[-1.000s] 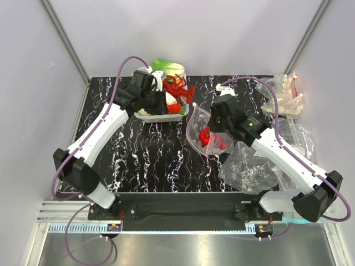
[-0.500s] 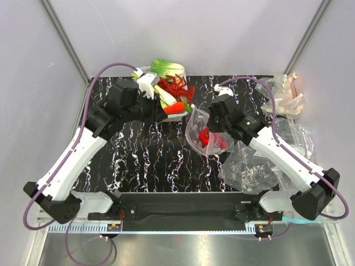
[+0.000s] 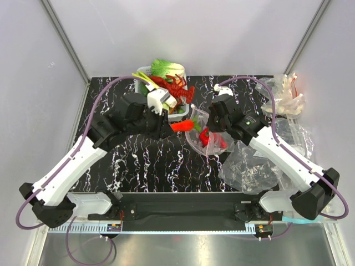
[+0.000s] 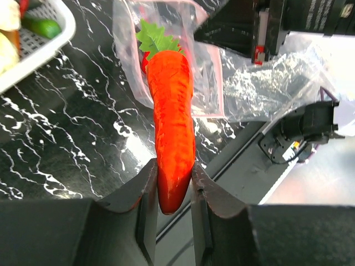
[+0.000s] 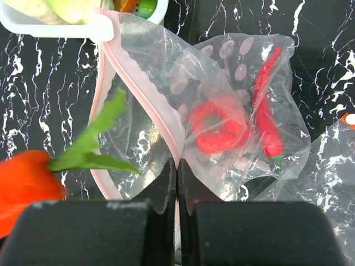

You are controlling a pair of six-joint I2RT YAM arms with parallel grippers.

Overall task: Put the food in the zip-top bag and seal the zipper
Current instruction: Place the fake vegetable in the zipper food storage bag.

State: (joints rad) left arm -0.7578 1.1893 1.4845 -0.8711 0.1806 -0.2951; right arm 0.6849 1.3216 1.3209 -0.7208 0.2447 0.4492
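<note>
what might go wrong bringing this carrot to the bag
The left hand grips the carrot only by its narrow tip, so it may swing or slip. The right hand pinches just one spot of the pink zipper; the bag looks limp, so its mouth could fold and catch the leaves.

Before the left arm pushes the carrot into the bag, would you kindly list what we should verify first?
1. Grip on the carrot: the left pincer is shut on its narrow end. Ok.
2. Bag held: the right pincer is shut on the pink strip. Ok.
3. Mouth open: the strip's two sides gape apart in the right wrist view. Ok.
4. Aim: the carrot's leafy end points at the opening. Ok.
5. Room inside: the pepper and chili lie deep in the bag. Whether the carrot fits is unclear. Cannot tell.
</note>
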